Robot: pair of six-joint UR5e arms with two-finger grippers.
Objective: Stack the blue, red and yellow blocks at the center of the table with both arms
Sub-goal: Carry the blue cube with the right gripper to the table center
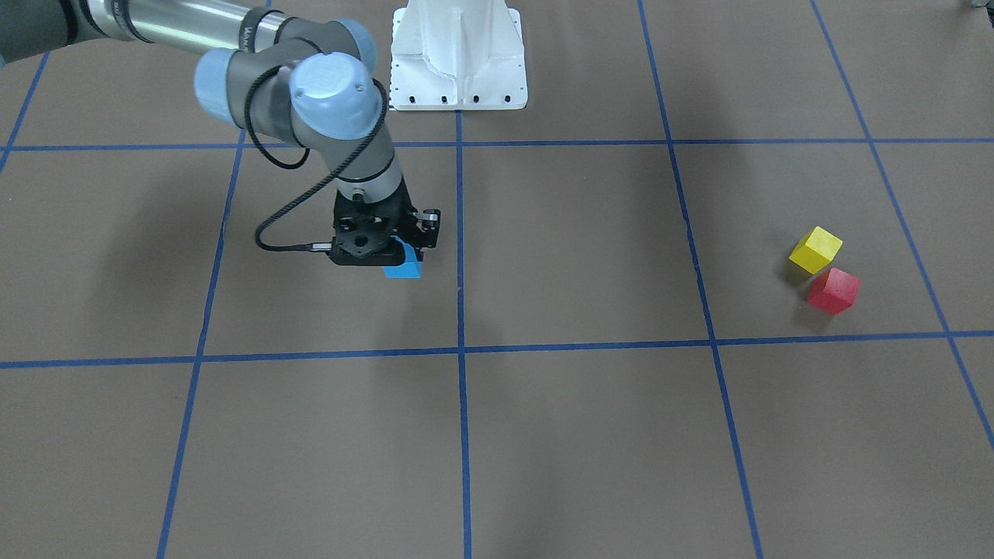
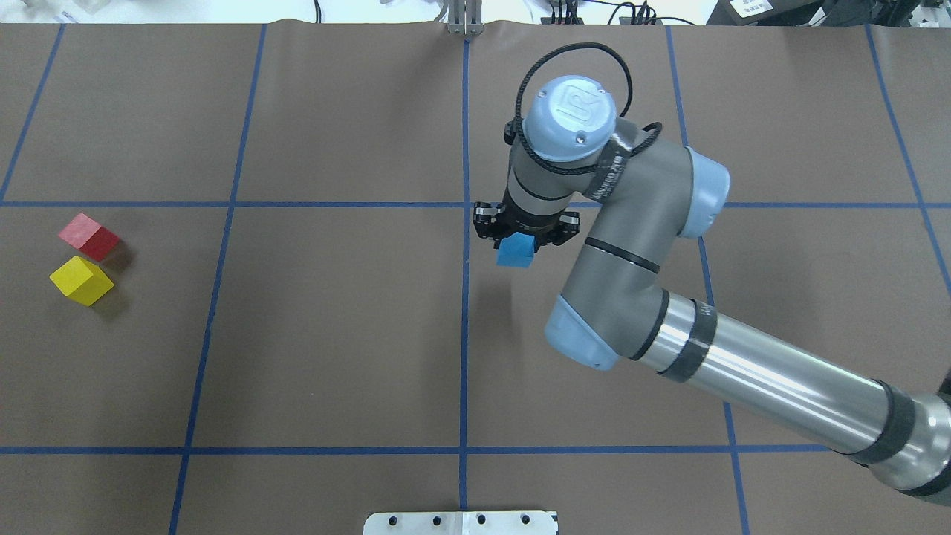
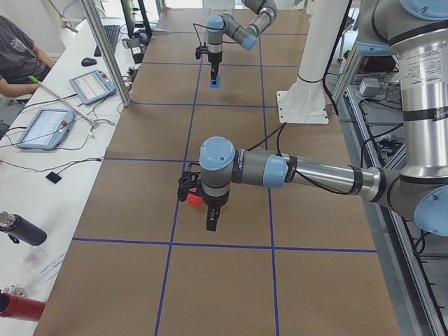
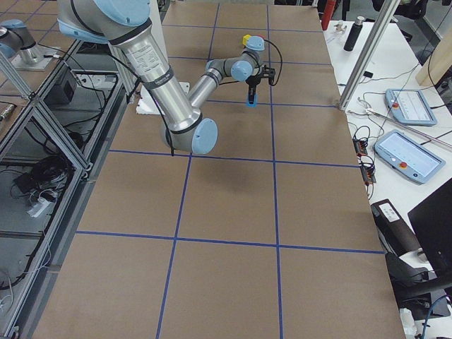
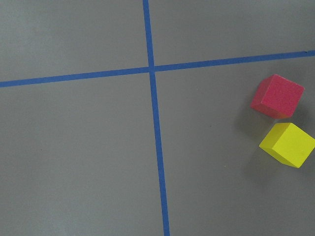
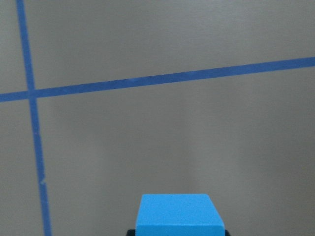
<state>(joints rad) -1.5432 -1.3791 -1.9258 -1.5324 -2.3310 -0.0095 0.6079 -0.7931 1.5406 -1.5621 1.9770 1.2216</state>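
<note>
Heads-up: your right gripper (image 2: 520,239) is clamped on the blue block (image 2: 514,253), hanging above the tabletop (image 2: 334,334) just beside the centre line. If you drop it from there, it'll probably tumble off-centre. The red block (image 2: 89,236) and yellow block (image 2: 81,280) wait far left. The left gripper's (image 3: 212,218) open and empty.

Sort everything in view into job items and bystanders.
Job: blue block, held in the right gripper; red block; yellow block; table.
Lying about: white pedestal base; tablets; black bottle.
</note>
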